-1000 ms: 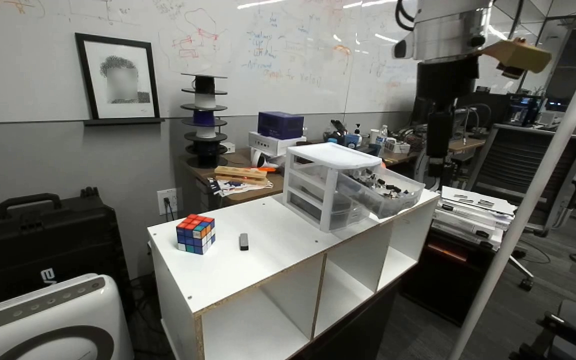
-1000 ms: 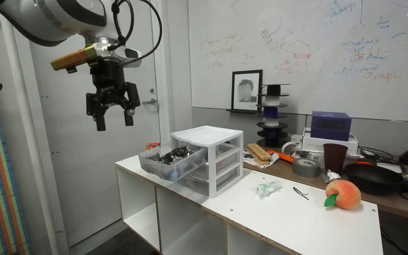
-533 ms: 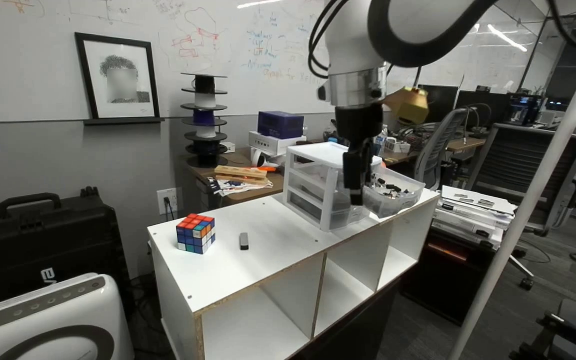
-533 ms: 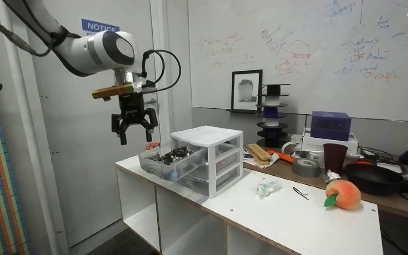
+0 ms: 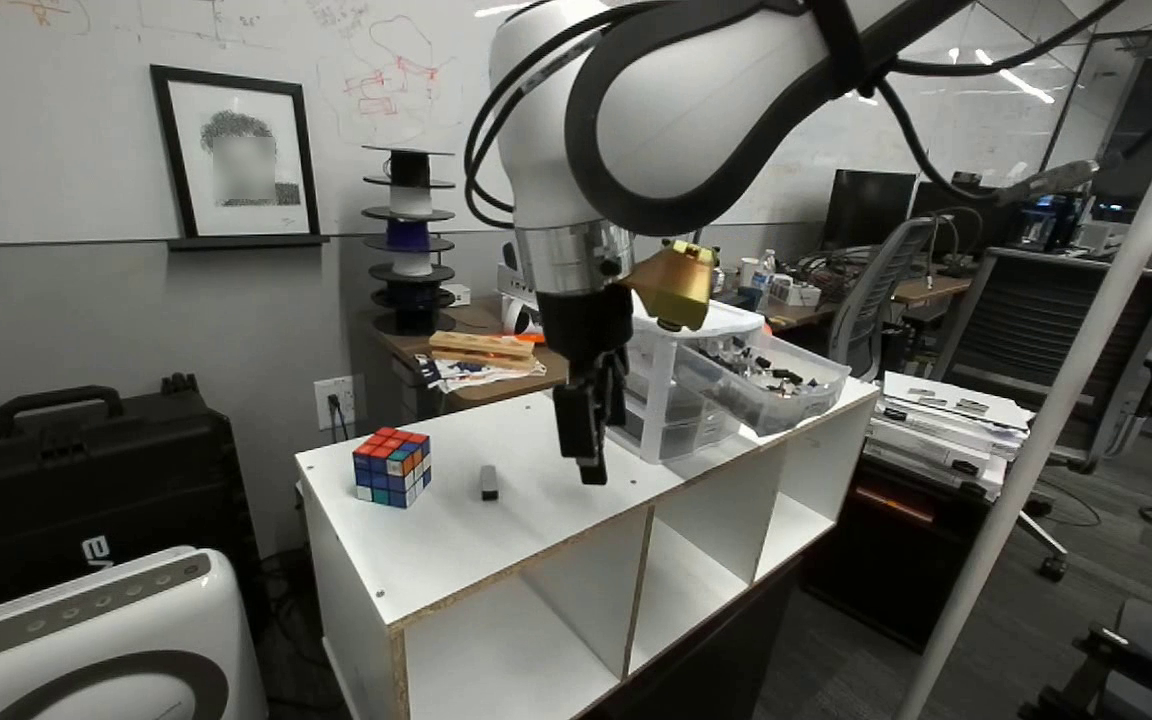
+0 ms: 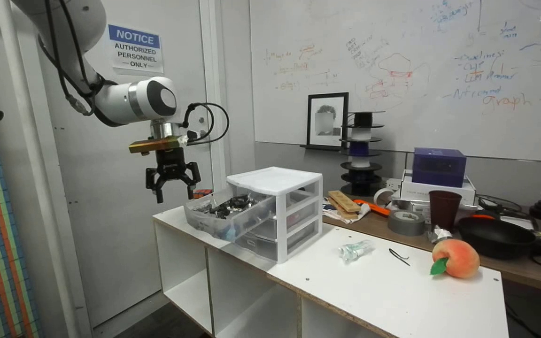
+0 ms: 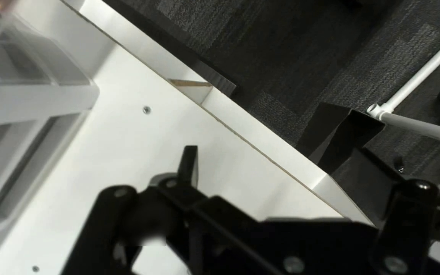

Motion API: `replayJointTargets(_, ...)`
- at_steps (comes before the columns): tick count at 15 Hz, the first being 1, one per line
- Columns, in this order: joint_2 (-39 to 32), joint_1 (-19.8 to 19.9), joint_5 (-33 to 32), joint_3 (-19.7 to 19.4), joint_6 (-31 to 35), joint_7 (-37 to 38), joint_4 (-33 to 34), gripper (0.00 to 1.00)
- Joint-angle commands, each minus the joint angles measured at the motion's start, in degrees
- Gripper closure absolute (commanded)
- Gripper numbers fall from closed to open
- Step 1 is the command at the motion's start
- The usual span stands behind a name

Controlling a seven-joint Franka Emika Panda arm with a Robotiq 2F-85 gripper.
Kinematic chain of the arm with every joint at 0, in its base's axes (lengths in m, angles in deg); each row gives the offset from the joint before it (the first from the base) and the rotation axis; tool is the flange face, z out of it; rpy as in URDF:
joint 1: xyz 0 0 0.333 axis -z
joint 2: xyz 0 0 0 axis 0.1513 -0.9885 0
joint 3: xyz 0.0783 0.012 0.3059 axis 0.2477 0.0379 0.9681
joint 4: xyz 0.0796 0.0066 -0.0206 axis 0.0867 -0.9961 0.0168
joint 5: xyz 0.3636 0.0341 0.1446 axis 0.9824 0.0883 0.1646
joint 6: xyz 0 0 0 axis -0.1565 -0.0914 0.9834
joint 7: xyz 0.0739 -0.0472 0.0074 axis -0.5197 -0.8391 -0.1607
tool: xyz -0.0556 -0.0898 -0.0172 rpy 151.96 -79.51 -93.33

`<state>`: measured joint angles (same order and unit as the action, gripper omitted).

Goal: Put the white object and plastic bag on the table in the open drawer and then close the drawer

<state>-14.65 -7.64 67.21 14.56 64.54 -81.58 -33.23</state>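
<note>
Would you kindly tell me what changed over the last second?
In an exterior view, the gripper has moved down and to the right, and the notice sign has come into view. It is open; nothing was grasped or released. The open drawer, plastic bag on the table and Rubik's cube stayed put.

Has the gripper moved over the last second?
Yes: in an exterior view, the gripper has shifted left and down, toward the Rubik's cube.

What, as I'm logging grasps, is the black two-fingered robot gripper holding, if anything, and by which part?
Nothing: in an exterior view the black two-fingered gripper is open, its fingertips apart with nothing between.
</note>
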Motion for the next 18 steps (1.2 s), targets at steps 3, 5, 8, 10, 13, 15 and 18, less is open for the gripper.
replayJointTargets(3, -8.1, -3.2, -0.7, -2.7, 4.2, 6.2, 9.8, 0.00)
replayJointTargets(5, -10.4, -2.8, 0.9, -4.0, 7.2, 10.2, 11.8, 0.00)
replayJointTargets(8, -13.5, -2.7, 3.3, -6.2, 9.5, 15.9, 14.7, 0.00)
replayJointTargets(10, -15.3, -2.6, 5.1, -6.7, 9.9, 17.6, 16.8, 0.00)
replayJointTargets(13, -17.9, -3.1, 7.3, -6.8, 10.2, 19.1, 20.3, 0.00)
replayJointTargets(15, -19.4, -3.6, 7.9, -7.2, 10.4, 20.2, 22.3, 0.00)
replayJointTargets(18, -21.4, -3.6, 8.6, -7.9, 9.6, 22.0, 24.6, 0.00)
